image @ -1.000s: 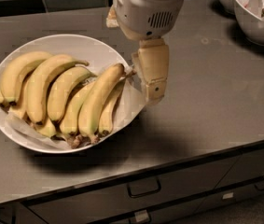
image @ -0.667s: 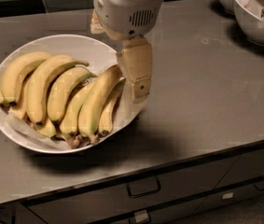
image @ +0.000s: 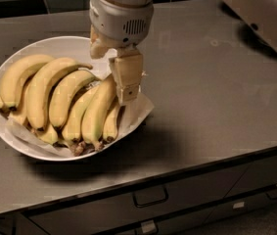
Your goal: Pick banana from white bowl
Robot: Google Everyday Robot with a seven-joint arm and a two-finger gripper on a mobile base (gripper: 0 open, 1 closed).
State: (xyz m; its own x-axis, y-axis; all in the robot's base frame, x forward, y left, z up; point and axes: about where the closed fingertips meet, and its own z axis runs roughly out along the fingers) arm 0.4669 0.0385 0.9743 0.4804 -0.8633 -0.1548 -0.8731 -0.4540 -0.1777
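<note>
"What is the gripper [image: 127,94] doing?"

"Coming leftward off the rim since a second ago; now it is hanging at the upper tip of the banana [image: 98,114], which is lying in the white bowl [image: 59,45] beside the other bananas [image: 45,89]; it is open, not gripping yet; a grasp is looking close."

"Any writing showing?"

"None I am making out."
</note>
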